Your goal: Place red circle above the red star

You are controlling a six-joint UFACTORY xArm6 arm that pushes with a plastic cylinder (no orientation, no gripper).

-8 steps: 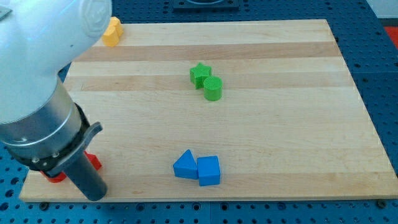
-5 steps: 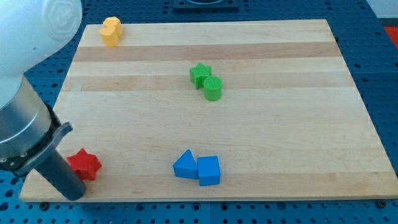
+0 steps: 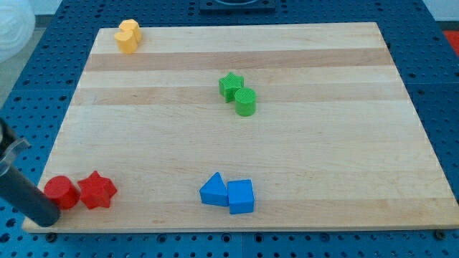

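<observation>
My tip [image 3: 47, 220] rests at the board's [image 3: 323, 165] bottom-left corner, just left of the red circle [image 3: 62, 192]; the rod has no fingers to open or close. The circle touches the red star [image 3: 97, 190], lying to its left near the bottom edge.
</observation>
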